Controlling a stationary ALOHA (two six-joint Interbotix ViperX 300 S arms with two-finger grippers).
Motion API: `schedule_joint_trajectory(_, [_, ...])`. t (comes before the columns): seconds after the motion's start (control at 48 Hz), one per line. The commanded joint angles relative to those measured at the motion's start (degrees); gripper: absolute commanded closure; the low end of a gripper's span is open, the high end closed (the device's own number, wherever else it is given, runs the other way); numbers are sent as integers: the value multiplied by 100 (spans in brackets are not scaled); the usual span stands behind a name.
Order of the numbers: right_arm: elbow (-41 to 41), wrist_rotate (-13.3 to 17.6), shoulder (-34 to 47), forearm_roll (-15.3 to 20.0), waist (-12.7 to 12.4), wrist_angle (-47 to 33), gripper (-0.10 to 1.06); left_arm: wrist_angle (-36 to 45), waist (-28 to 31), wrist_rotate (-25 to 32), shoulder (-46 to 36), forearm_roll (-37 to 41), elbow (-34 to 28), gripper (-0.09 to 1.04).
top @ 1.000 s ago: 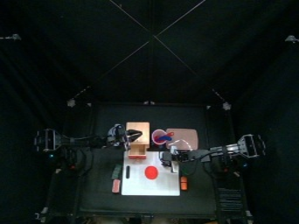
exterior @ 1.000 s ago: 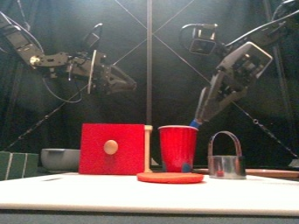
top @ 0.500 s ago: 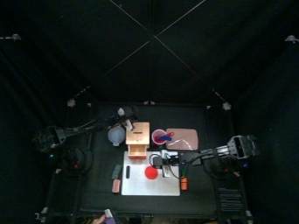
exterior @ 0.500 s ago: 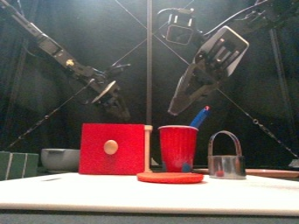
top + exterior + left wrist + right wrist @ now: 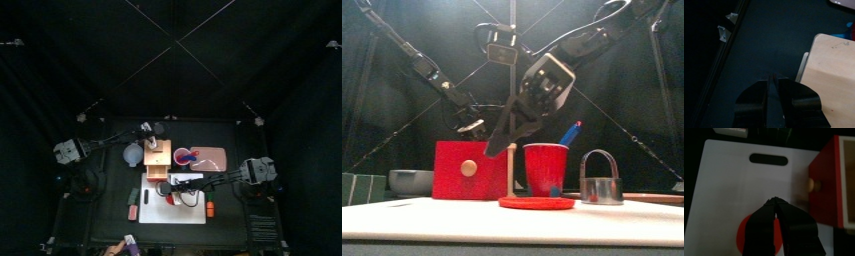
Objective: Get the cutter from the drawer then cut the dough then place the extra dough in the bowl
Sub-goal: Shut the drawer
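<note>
The pale wooden box (image 5: 158, 162) stands with its red drawer front (image 5: 472, 171) closed and its knob (image 5: 813, 184) showing. The red dough disc (image 5: 537, 202) lies on the white cutting board (image 5: 727, 183). The metal cutter (image 5: 600, 179) stands on the board to the right of the dough. My right gripper (image 5: 774, 203) is shut on nothing and hangs over the board, just in front of the drawer knob. My left gripper (image 5: 774, 78) is shut too and hovers beside the box's back left edge (image 5: 827, 65).
A red cup (image 5: 545, 168) holding a blue knife (image 5: 572, 132) stands behind the dough. The blue-grey bowl (image 5: 412, 180) sits left of the box. The pink tray (image 5: 211, 156) lies at the back right. A small red item (image 5: 132, 212) lies left of the board.
My right gripper has closed and swung left and down over the board to the drawer front. My left arm has moved in toward the back of the box.
</note>
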Motion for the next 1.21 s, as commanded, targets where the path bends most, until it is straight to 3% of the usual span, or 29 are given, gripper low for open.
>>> schedule_joint_trajectory(0.021, [-501,9,79,-255,-53,264,71,0,-9,-9,-53,18,-123,35])
schedule_joint_trajectory(0.438, [-1187,18,510,-1310,-360,1222,71,18,-18,-9,-44,53,-105,35])
schedule_joint_trajectory(0.75, [-1538,9,624,-1978,-606,1433,71,-88,-18,-18,-53,44,-105,35])
schedule_joint_trajectory(1.021, [-1635,9,756,-2294,-984,1494,71,-167,-18,-18,-44,35,-105,35])
schedule_joint_trajectory(1.208, [-1679,18,817,-2312,-1002,1450,71,-167,-18,-18,-53,53,-105,35])
